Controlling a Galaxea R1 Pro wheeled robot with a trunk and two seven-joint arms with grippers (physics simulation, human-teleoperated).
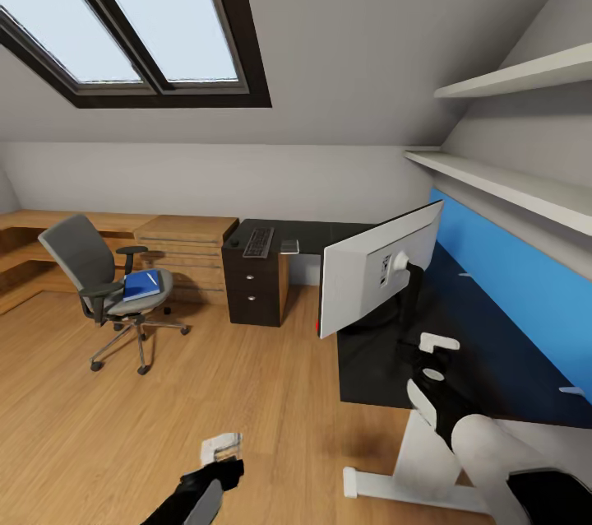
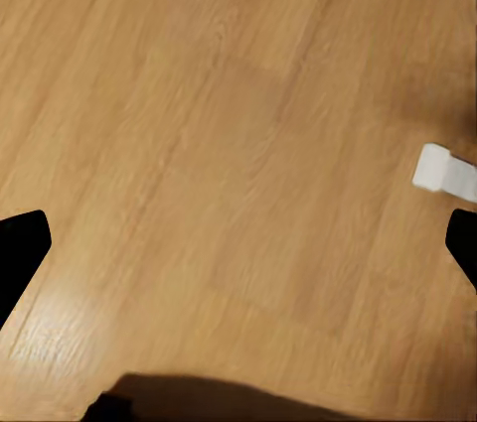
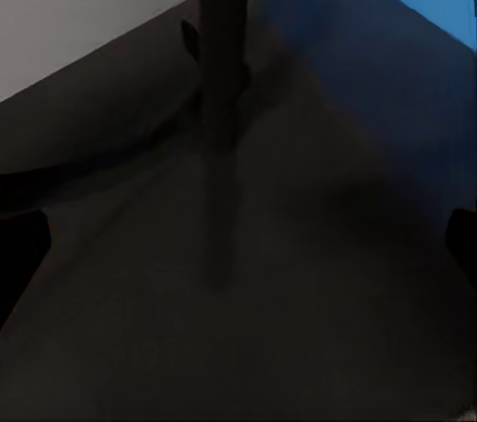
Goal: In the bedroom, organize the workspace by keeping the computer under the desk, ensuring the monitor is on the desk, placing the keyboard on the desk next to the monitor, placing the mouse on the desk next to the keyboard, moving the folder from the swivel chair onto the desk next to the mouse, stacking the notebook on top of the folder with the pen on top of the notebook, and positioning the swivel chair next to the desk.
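My right pincer [image 3: 238, 243] gaped empty over the surface [image 1: 493, 360] by the monitor [image 1: 374, 274]; left pincer [image 2: 238, 243] gaped empty above floor [image 2: 199, 124].

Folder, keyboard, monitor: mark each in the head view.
folder [image 1: 141, 285]: head view, middle of its blue cover, on the swivel chair's seat.
keyboard [image 1: 258, 242]: head view, centre of the key area, on the far end of the desk.
monitor [image 1: 370, 274]: head view, its pale back panel.
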